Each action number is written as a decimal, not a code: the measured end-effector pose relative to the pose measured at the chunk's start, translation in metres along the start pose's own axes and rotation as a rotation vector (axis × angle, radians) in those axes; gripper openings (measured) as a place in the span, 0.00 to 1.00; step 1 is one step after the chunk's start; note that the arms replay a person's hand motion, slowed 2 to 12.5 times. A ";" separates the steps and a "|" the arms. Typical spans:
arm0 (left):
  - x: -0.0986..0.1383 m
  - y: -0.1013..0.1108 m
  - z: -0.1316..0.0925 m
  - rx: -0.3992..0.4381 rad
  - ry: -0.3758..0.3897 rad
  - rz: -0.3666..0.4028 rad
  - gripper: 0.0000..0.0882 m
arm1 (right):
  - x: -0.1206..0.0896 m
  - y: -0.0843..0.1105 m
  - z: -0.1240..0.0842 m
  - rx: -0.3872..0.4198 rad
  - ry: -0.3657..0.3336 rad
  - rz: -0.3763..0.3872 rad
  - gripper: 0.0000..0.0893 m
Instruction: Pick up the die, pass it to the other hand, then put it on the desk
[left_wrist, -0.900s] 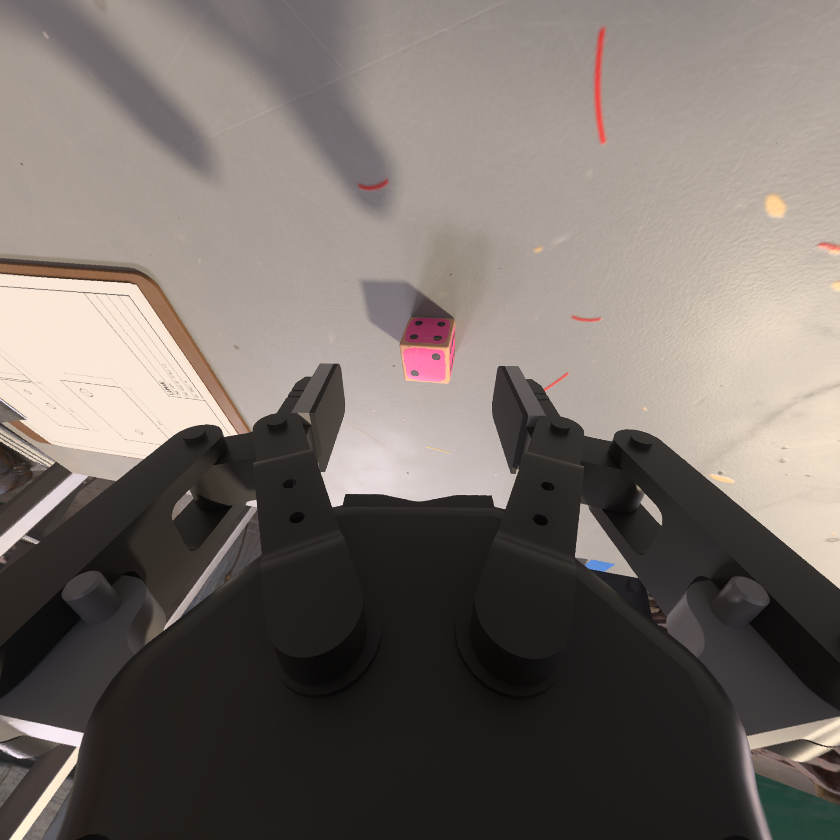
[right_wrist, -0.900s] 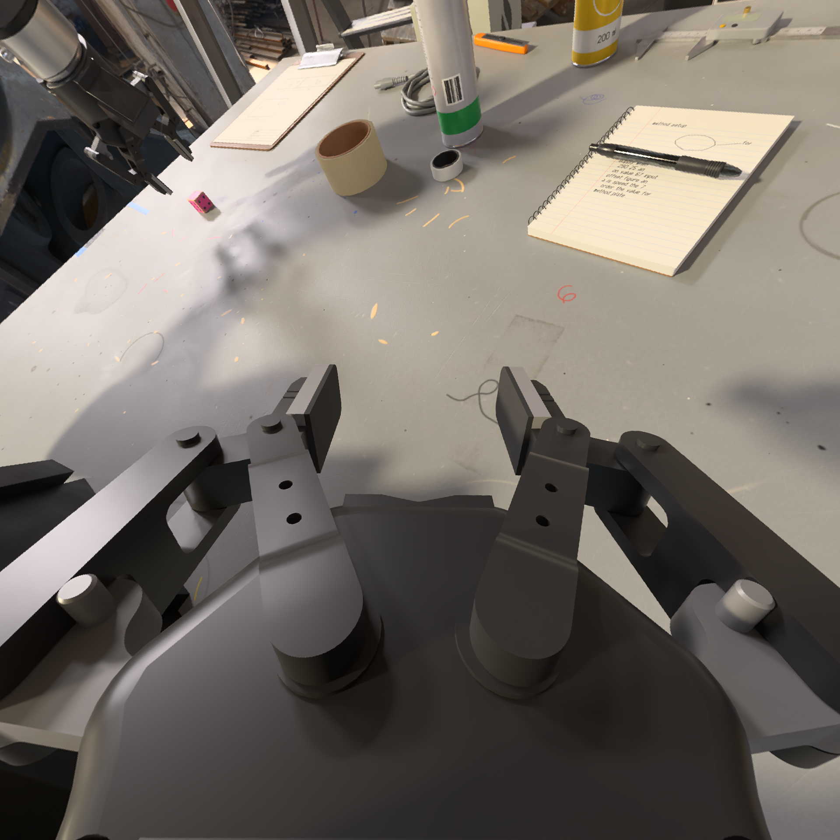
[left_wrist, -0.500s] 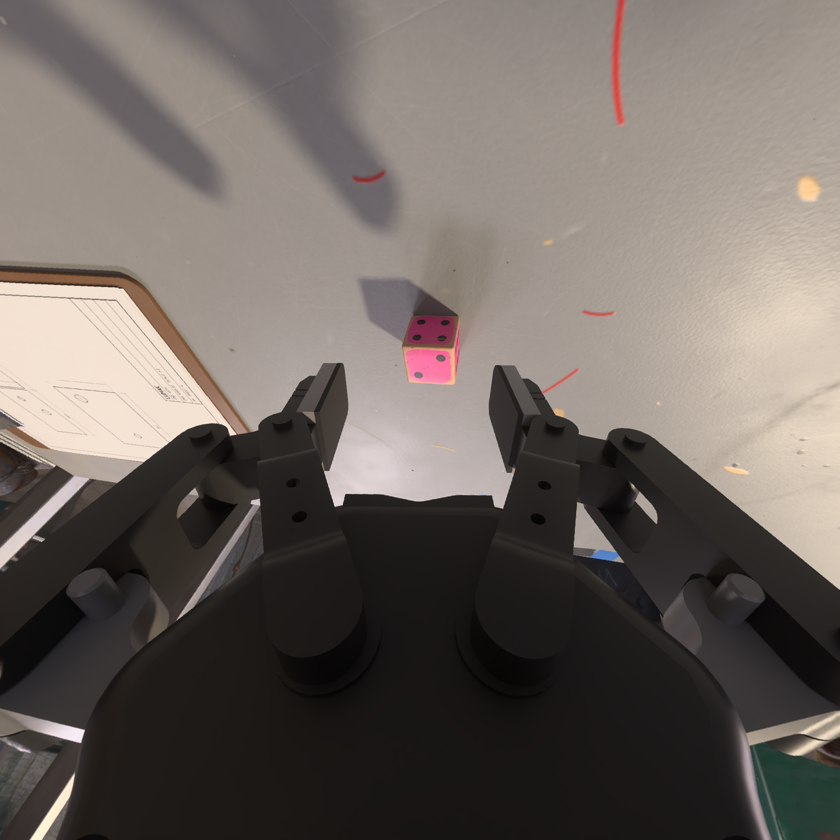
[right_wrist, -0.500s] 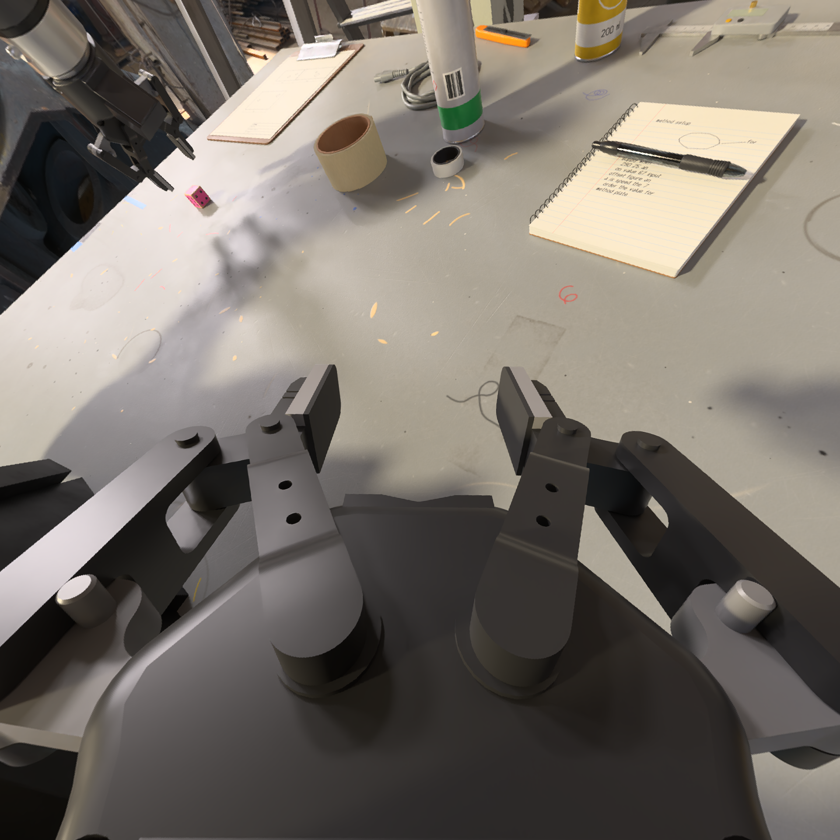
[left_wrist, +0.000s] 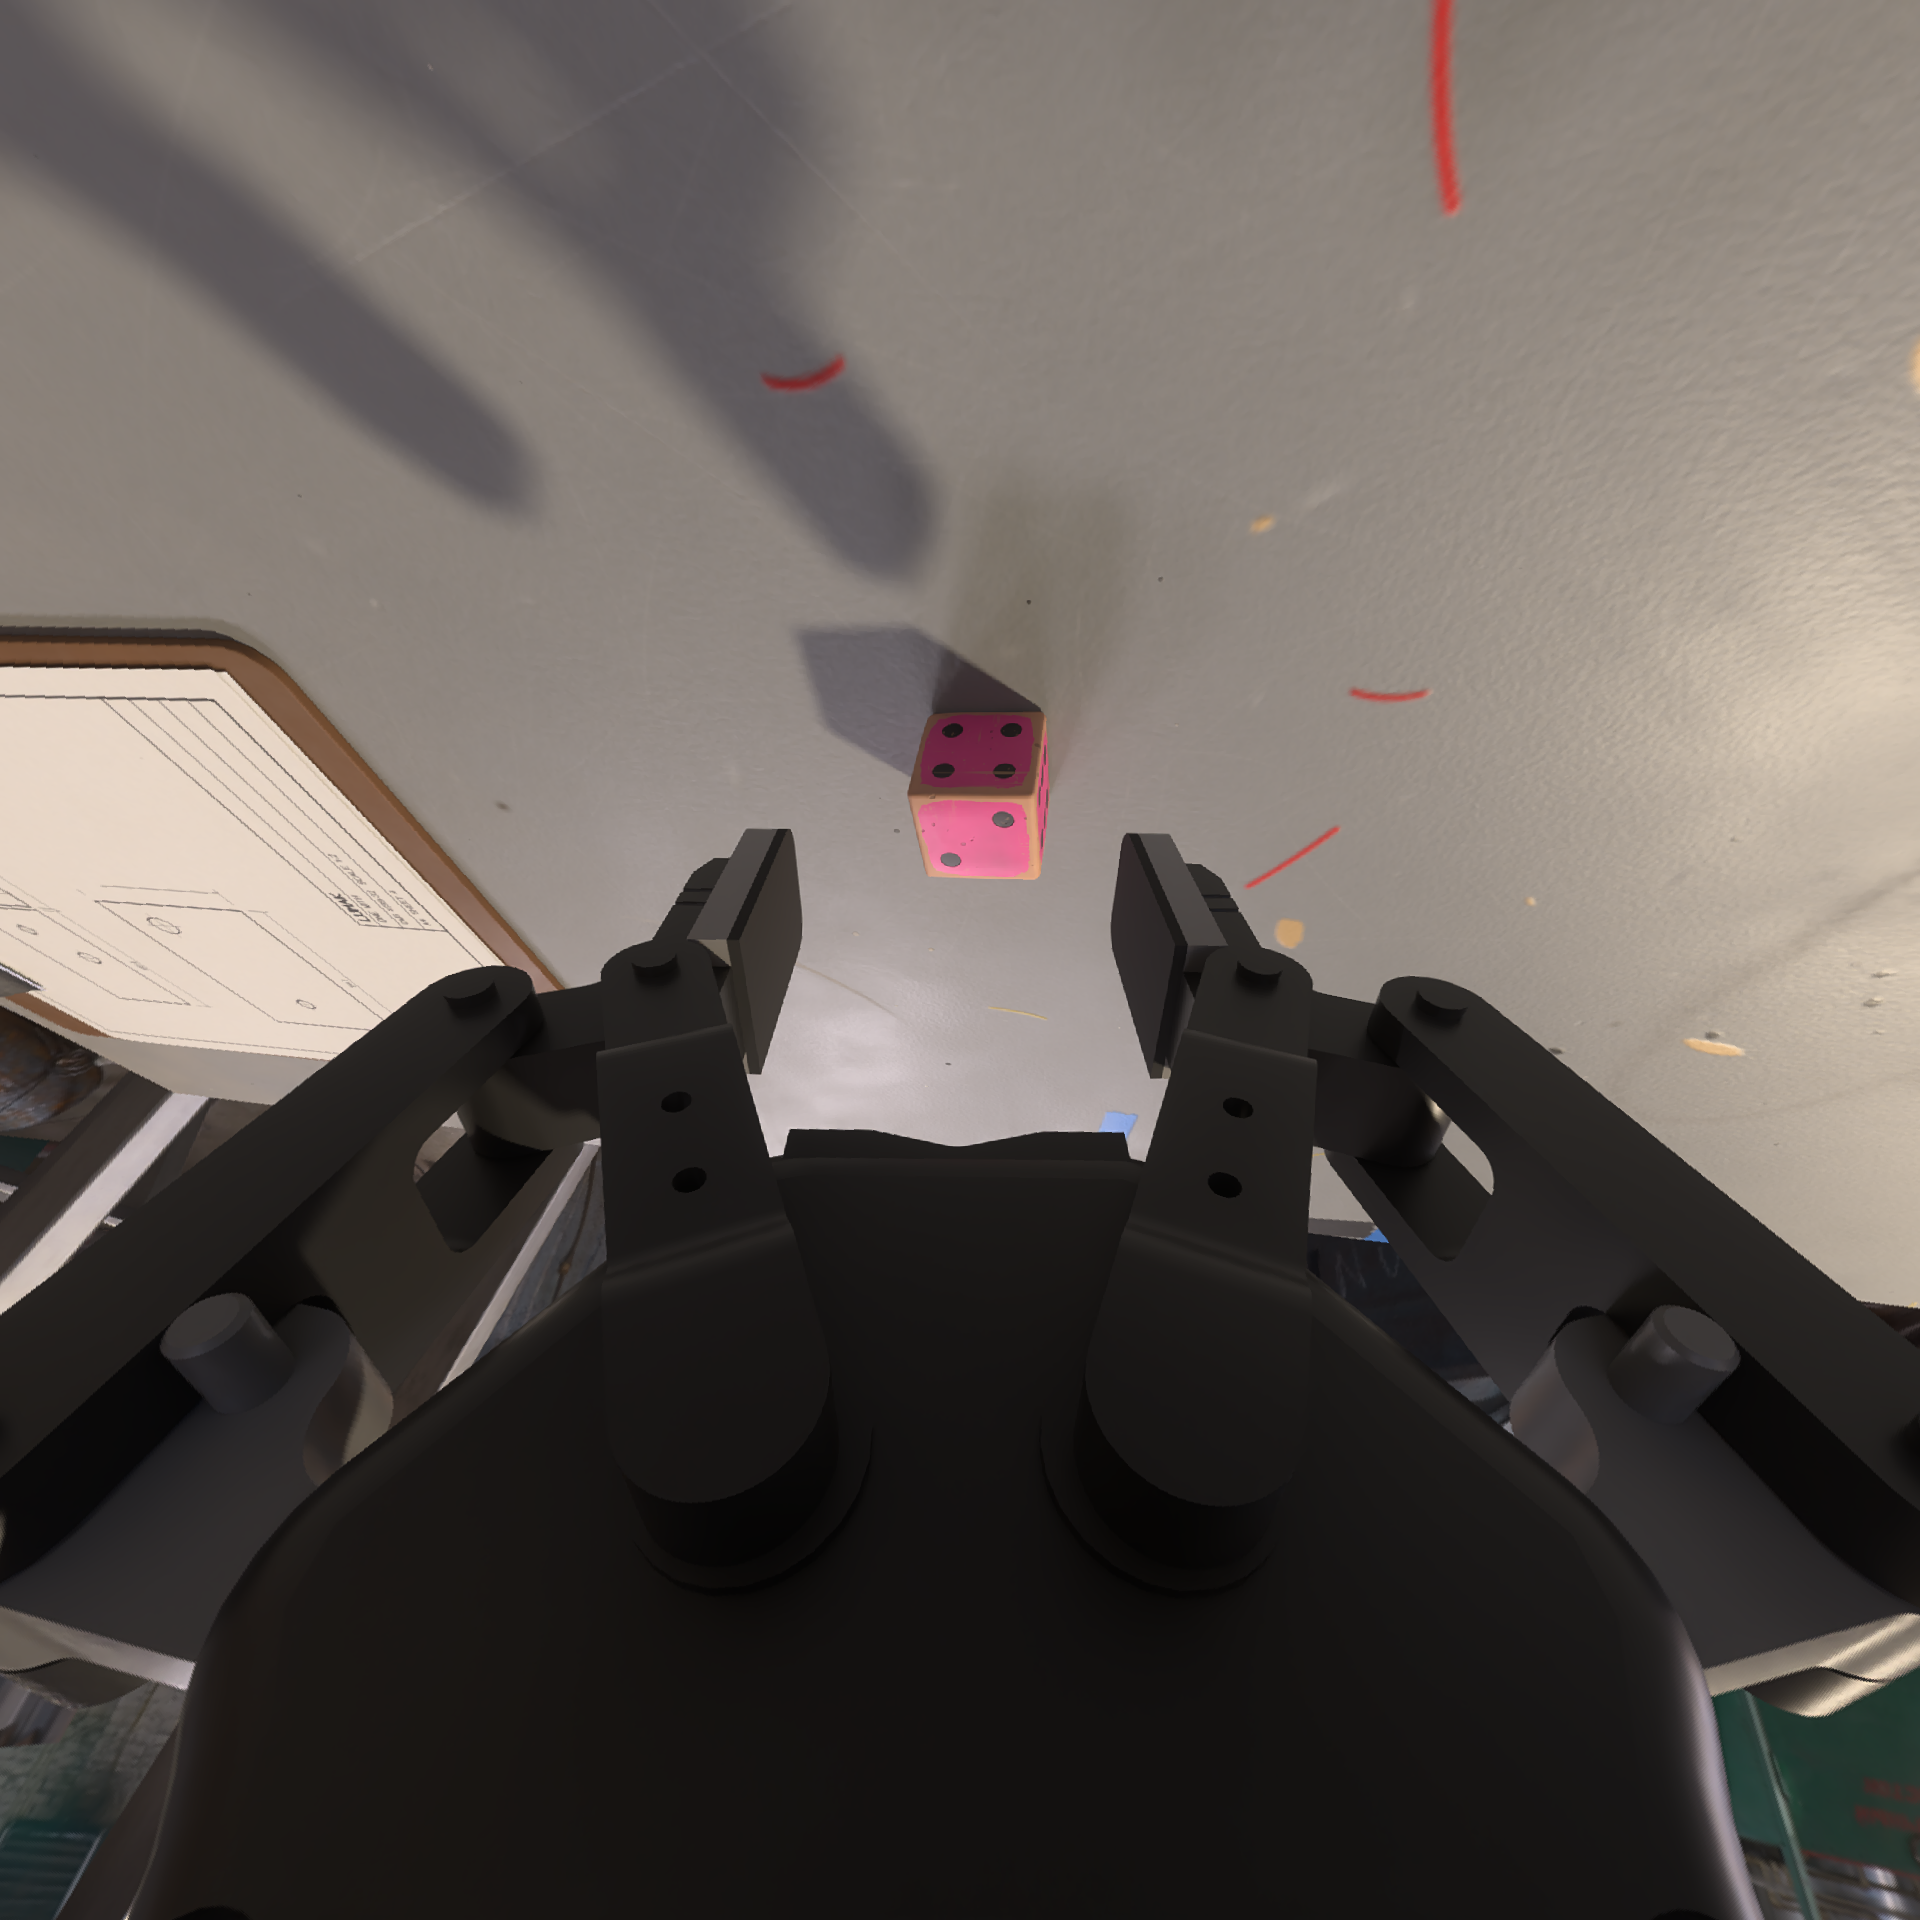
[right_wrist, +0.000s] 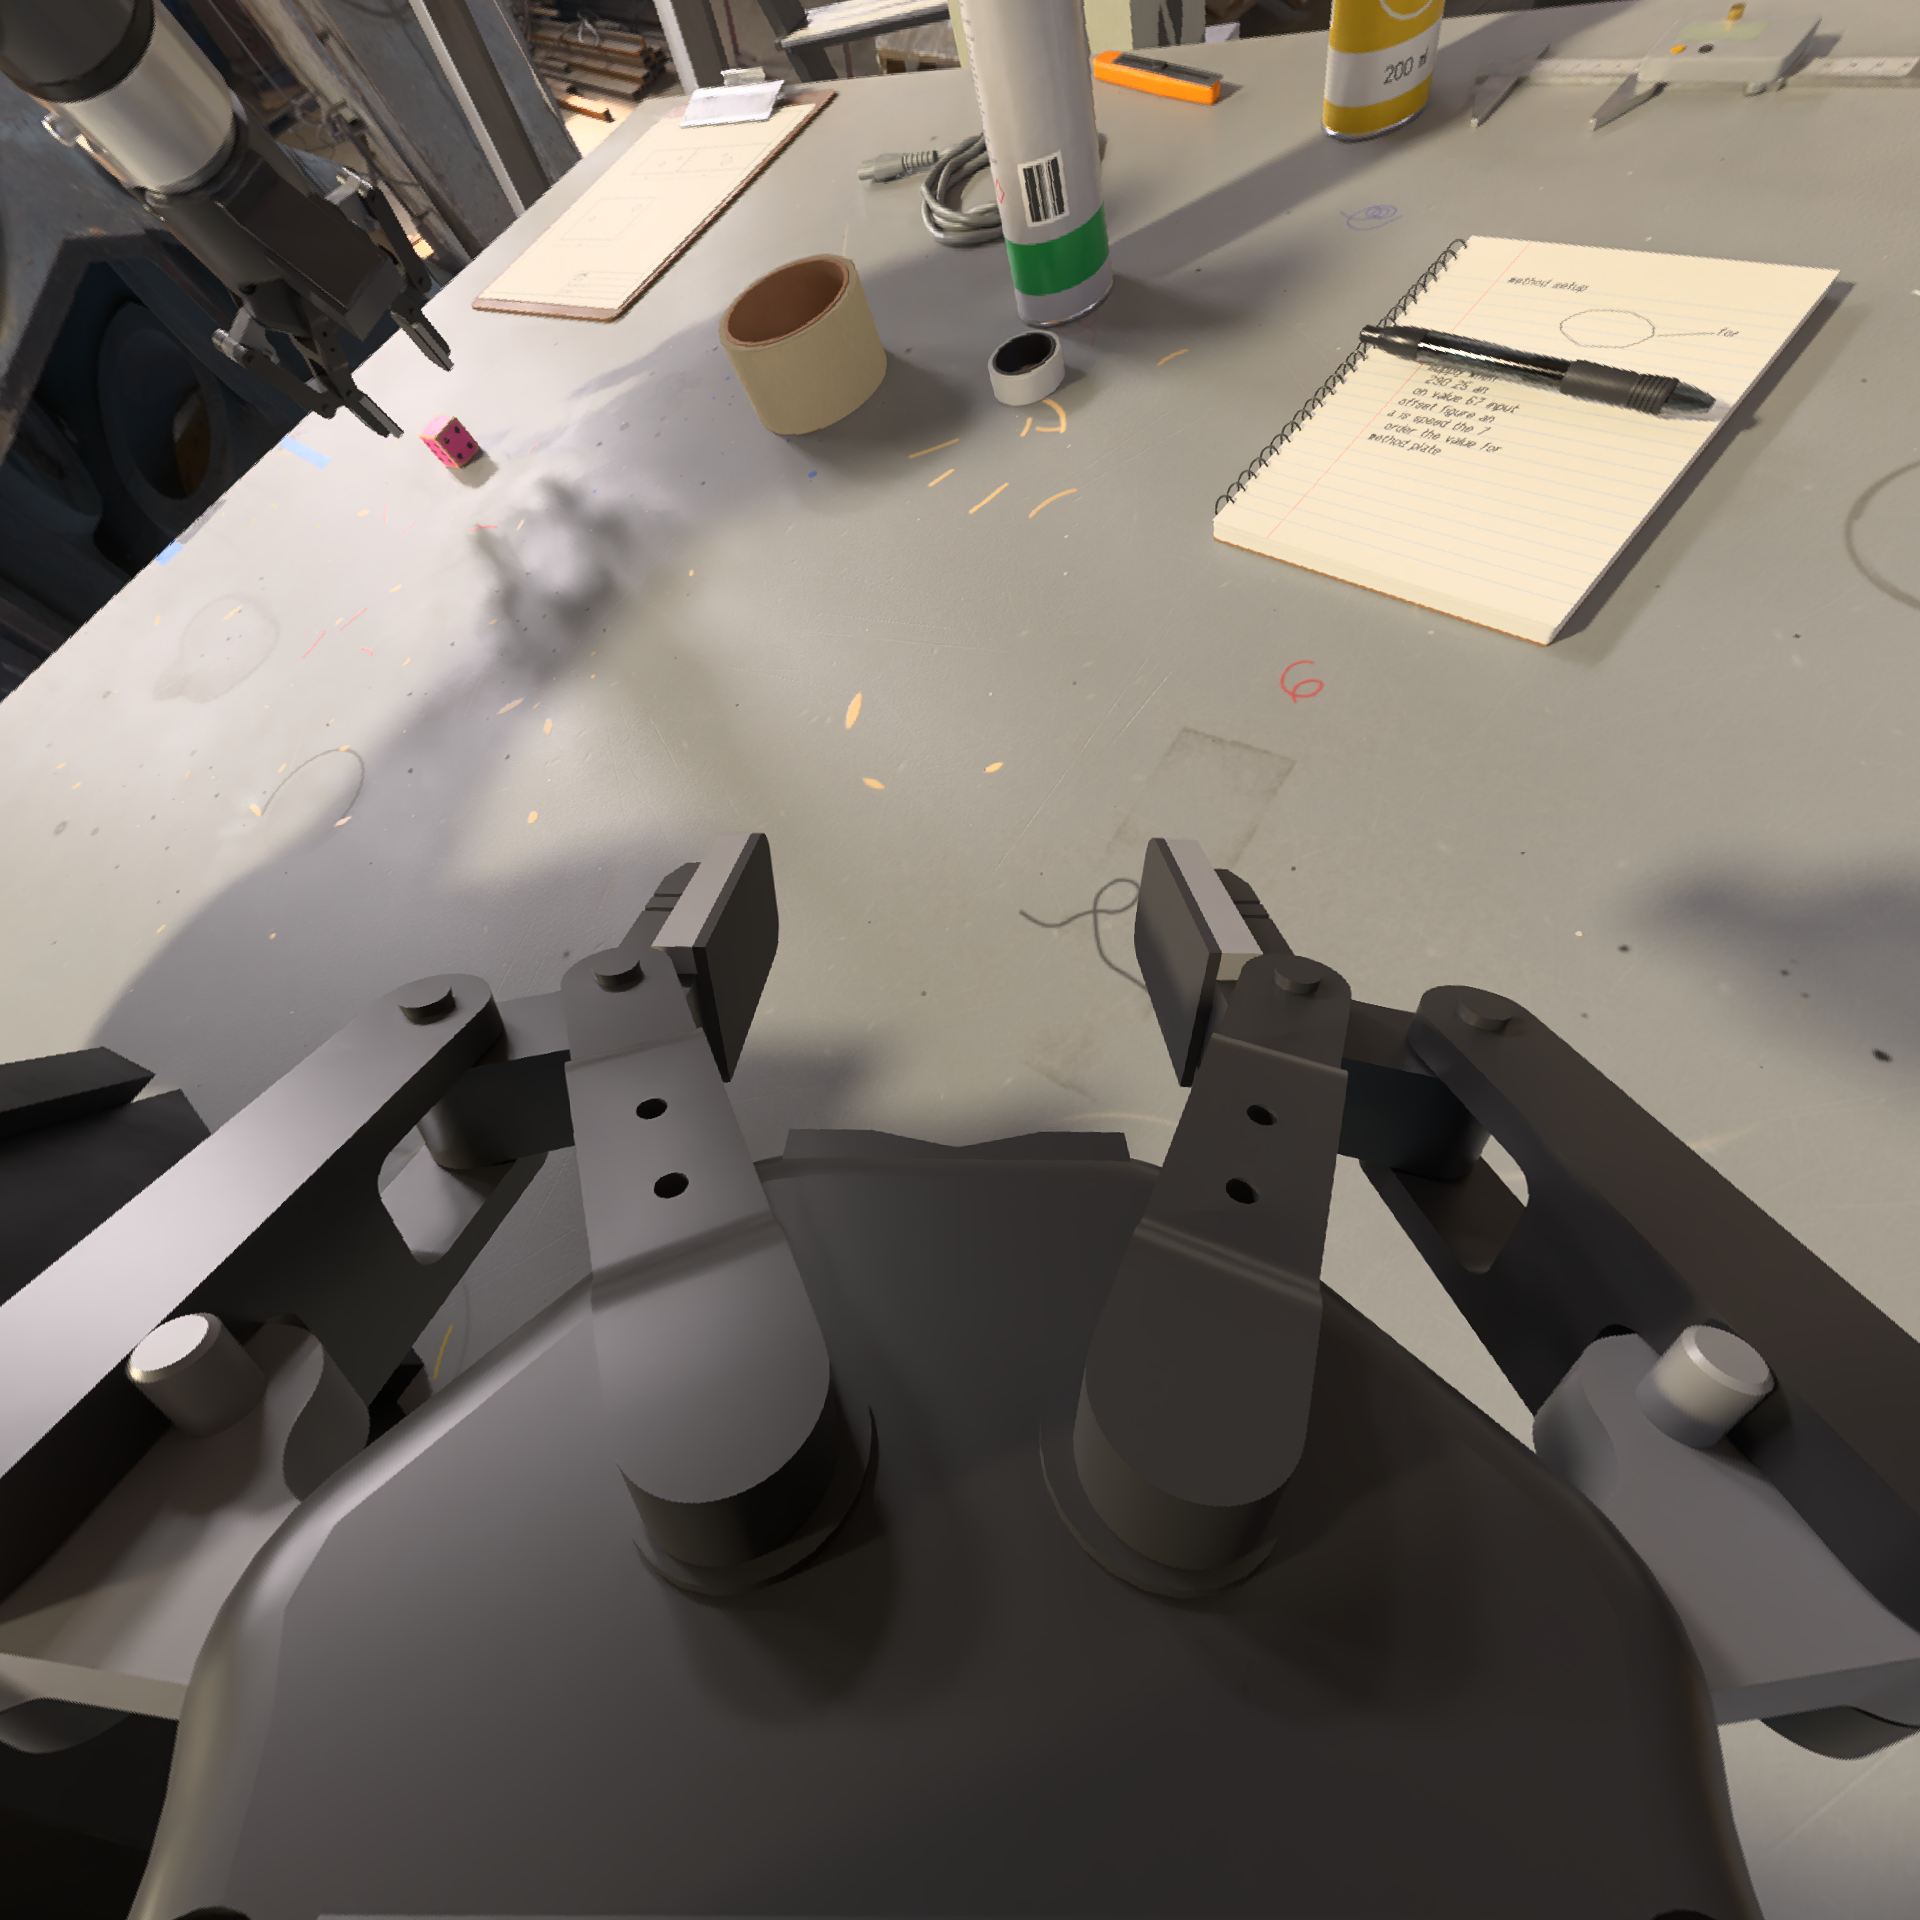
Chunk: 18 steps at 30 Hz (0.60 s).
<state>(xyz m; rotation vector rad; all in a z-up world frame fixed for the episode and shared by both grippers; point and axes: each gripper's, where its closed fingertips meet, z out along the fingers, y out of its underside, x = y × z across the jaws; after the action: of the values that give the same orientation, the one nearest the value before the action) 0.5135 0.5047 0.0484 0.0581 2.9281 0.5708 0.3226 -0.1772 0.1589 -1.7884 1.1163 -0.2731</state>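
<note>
A small pink die (left_wrist: 977, 798) with black pips sits on the grey desk (left_wrist: 1455, 520), just beyond my left gripper's fingertips and roughly centred between them. My left gripper (left_wrist: 956, 883) is open and empty, close above the desk. The die also shows in the right wrist view (right_wrist: 451, 442) at the far left near the desk edge, with the left gripper (right_wrist: 410, 379) beside it. My right gripper (right_wrist: 956, 914) is open and empty, hovering over the middle of the desk, far from the die.
A clipboard (left_wrist: 187, 831) lies left of the die; it also shows in the right wrist view (right_wrist: 655, 197). A tape roll (right_wrist: 805, 343), small ring (right_wrist: 1025, 366), spray can (right_wrist: 1044, 156), cable (right_wrist: 951, 182), yellow bottle (right_wrist: 1377, 62) and notepad (right_wrist: 1527, 436) with pen (right_wrist: 1538, 366) stand farther off.
My left gripper has moved closer to the die, which now sits nearer its fingertips. The right gripper has barely shifted. Both stay open.
</note>
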 end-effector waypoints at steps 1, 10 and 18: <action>0.000 0.000 0.001 -0.003 0.001 0.002 0.61 | 0.000 0.000 0.000 0.000 -0.001 0.000 0.69; 0.001 0.000 0.005 -0.020 0.005 0.010 0.60 | 0.000 0.000 0.003 -0.003 -0.006 -0.001 0.69; 0.002 0.001 0.010 -0.041 0.009 0.019 0.60 | 0.001 0.001 0.005 -0.009 -0.010 0.000 0.70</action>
<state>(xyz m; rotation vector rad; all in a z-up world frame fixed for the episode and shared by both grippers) 0.5134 0.5094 0.0395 0.0793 2.9265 0.6352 0.3251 -0.1751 0.1555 -1.7953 1.1120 -0.2592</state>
